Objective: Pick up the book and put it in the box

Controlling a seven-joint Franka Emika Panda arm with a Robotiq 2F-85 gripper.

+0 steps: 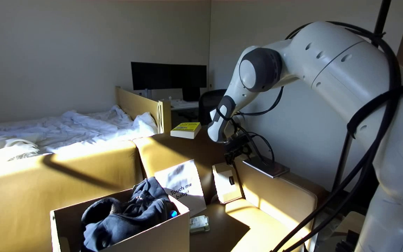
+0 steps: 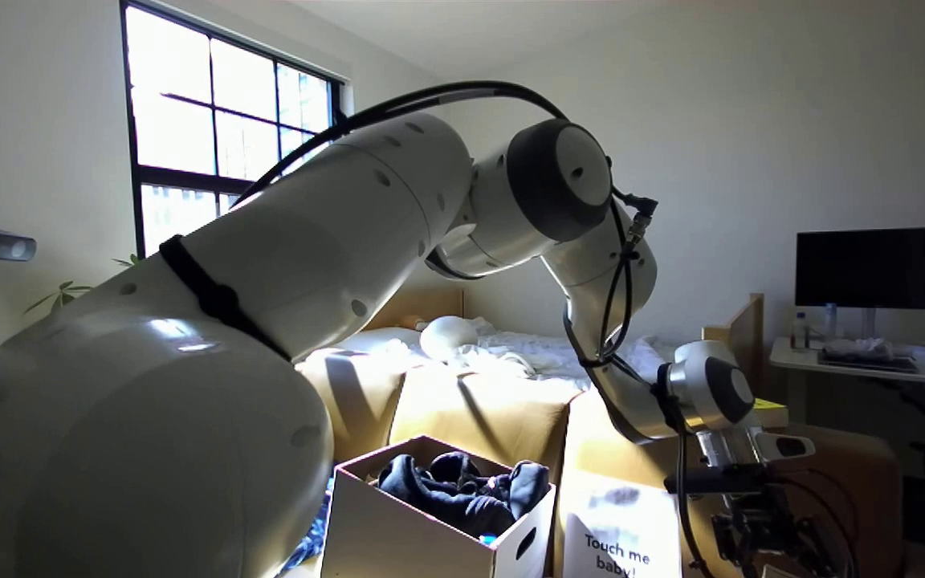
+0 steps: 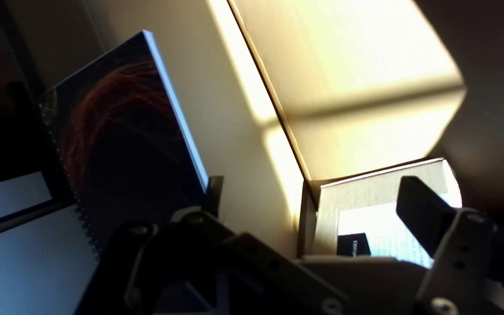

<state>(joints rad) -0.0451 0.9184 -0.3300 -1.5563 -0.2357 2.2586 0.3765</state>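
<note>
A pale book-like object (image 1: 223, 187) with a dark label leans in the sofa's corner; the wrist view shows its linen-like cover (image 3: 361, 192). A thick yellow book (image 1: 185, 130) lies on the sofa back. A dark spiral-bound book (image 1: 266, 167) lies on the armrest, also in the wrist view (image 3: 125, 131). I cannot tell which is the task's book. The box (image 1: 159, 234), an open pale carton holding dark clothing, shows in both exterior views (image 2: 406, 530); no flaps are visible. My gripper (image 1: 233, 157) is open and empty, above the pale object (image 3: 312, 188).
A sheet reading "Touch me baby!" (image 1: 187, 175) leans on the sofa beside the box. A small pale packet (image 1: 199, 224) lies on the seat. The sofa armrest (image 1: 278, 196) rises beside the pale object. Black cables (image 1: 257, 140) hang around the wrist.
</note>
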